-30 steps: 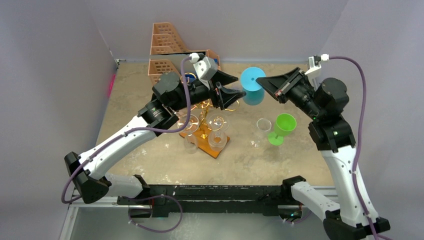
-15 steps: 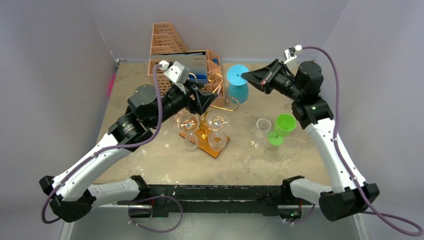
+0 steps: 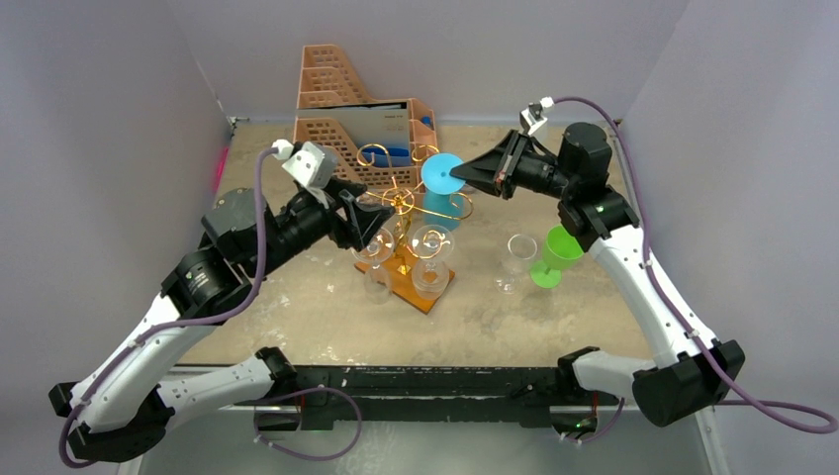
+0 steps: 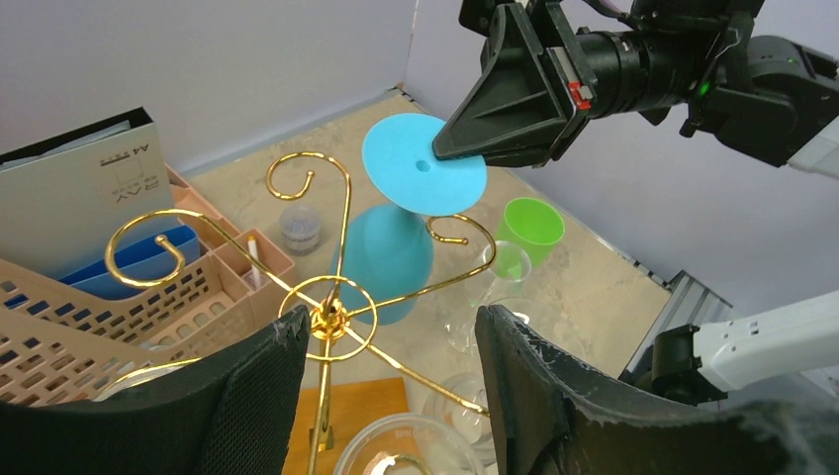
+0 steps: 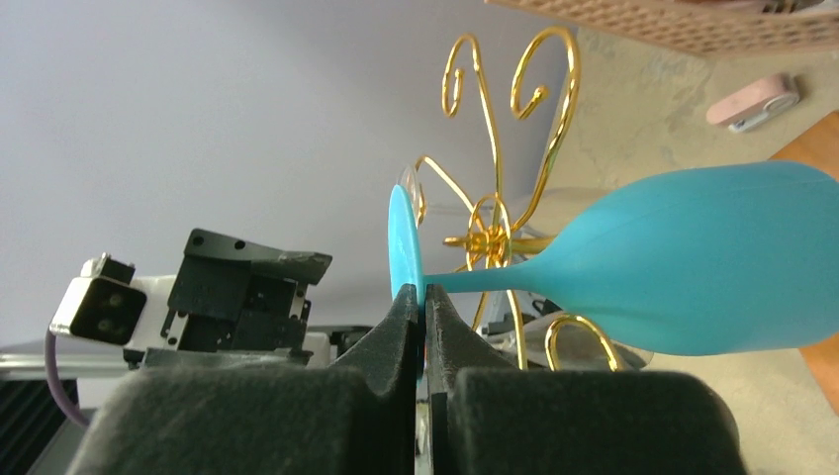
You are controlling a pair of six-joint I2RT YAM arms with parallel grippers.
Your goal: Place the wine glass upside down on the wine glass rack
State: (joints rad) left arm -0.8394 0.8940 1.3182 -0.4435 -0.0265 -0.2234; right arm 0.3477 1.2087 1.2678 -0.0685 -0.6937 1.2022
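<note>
Clamped right end effector on foot of inverted turquoise wine glass near gold wire rack; held left end effector wide, empty.

Lighting: bright, even, diffuse from overhead; you'll see only faint soft shadows on the table, small glints on the wine glass rack wire, no hot spots on the wine glass. Focus: top view sharp, no motion blur; in wrist views left gripper and right gripper look slightly soft close-up, at btm of frame.
</note>
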